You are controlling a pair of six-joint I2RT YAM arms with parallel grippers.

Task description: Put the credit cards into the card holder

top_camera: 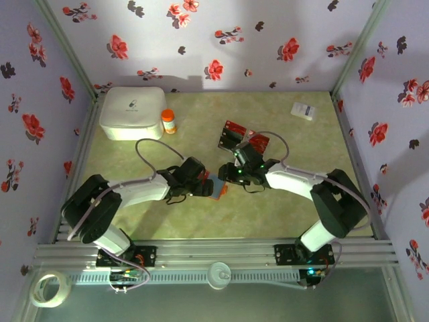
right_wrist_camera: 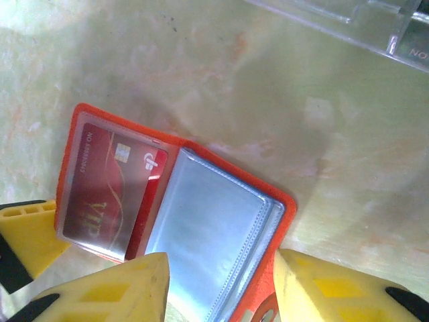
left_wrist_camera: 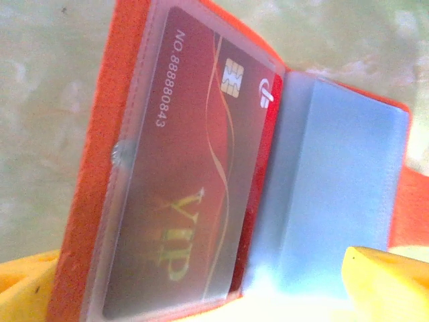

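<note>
The white box [top_camera: 132, 112] sits at the far left corner of the tabletop [top_camera: 201, 221]; the card holder [right_wrist_camera: 221, 221] lies open, well apart from the box, nearer the arms and off to its right; its outside is orange-red and its inside is bluish-grey; one red card [left_wrist_camera: 194, 168] with gold "VIP" letters is tucked in the clear pocket on one half; two more red credit cards [top_camera: 232, 135] lie in a clear plastic tray, just beside each other, to the right of the box and farther back than the holder; the left gripper [left_wrist_camera: 201, 265] has its yellow fingers spread very wide at the holder's bottom edge, and I cannot tell if they press it; the right gripper [right_wrist_camera: 222, 260] is partly open, with one finger on each side of the grey half, not squeezing it.
</note>
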